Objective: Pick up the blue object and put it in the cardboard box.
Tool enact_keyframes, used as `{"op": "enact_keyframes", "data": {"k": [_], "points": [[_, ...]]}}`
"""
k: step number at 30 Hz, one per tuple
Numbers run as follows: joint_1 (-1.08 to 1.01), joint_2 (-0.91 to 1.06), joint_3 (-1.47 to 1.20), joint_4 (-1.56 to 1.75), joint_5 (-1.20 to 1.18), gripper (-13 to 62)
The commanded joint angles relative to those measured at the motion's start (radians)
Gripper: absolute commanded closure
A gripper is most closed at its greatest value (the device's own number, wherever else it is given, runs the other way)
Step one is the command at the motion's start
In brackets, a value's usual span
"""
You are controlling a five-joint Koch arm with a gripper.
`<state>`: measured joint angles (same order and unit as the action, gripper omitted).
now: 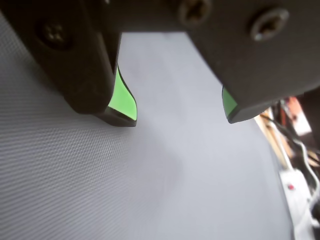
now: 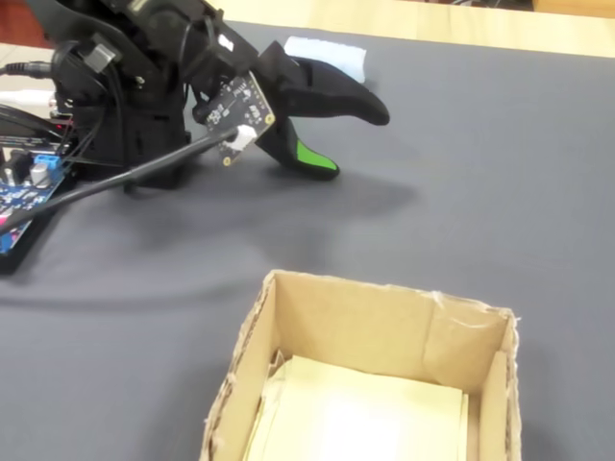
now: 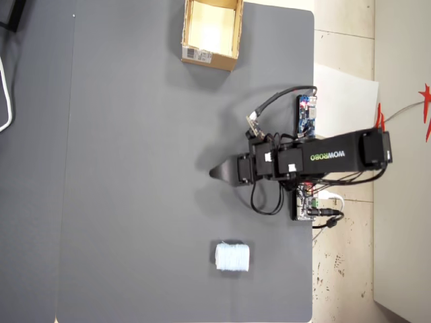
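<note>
The blue object point(image 3: 232, 256) is a pale ribbed roll lying on the dark mat, well apart from the arm; in the fixed view the blue object point(image 2: 327, 56) shows partly behind the fingers. The cardboard box point(image 3: 205, 59) stands at the mat's far end with its white label facing the arm. In the fixed view the cardboard box point(image 2: 384, 288) fills the foreground, open, with a pale inside. My gripper point(image 1: 179, 117) is open, green pads apart, with only bare mat between them. It hovers low over the mat in the fixed view point(image 2: 354, 141) and the overhead view point(image 3: 215, 173).
A blue circuit board point(image 3: 308, 116) and cables lie beside the arm's base point(image 3: 316, 158), at the mat's right edge in the overhead view. In the fixed view the board point(image 2: 19, 192) sits at the left. A white power strip point(image 1: 295, 190) lies off the mat.
</note>
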<state>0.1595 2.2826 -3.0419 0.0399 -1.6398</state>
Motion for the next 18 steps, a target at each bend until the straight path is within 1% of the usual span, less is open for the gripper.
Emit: {"op": "enact_keyframes", "data": {"k": [1, 7, 10, 14, 18], "points": [[0.031, 0.084, 0.066, -0.135, -0.052, 15.7], [0.094, 0.078, 0.261, -0.327, -0.078, 15.7], [0.164, 0.058, 0.36, -0.402, -0.087, 15.7], [0.252, 0.011, 0.445, -0.457, -0.13, 15.7], [0.345, -0.095, 0.569, -0.526, -0.166, 15.7]]}}
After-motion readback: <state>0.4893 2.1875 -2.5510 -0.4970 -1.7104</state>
